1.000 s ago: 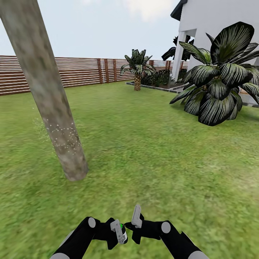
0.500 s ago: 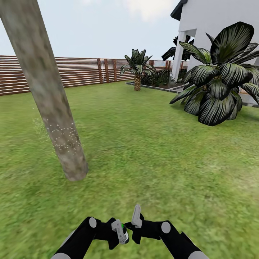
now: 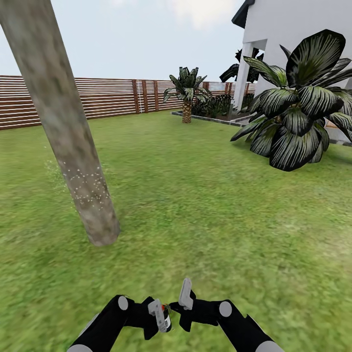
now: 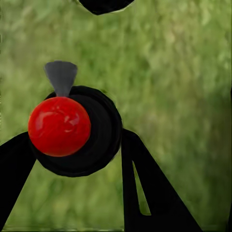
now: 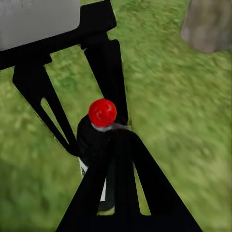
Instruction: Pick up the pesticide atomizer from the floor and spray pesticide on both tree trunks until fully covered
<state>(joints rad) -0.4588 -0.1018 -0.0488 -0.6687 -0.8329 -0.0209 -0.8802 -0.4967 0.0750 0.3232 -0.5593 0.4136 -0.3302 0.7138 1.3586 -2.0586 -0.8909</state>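
Gripping the pesticide atomizer (image 3: 165,317) low over the lawn (image 3: 210,205), the left pincer (image 3: 157,315) is closed around its black body — the right pincer (image 3: 182,300) beside it, opening unclear. Speckled tree trunk (image 3: 73,161) stands ahead-left; raising the nozzle should cover bare bark higher up.

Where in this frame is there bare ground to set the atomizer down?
Bare grass lies between the tree trunk and the broad-leaved plant, and ahead of both grippers. It is crowded only low in the head view, where the left gripper holding the atomizer meets the right gripper.
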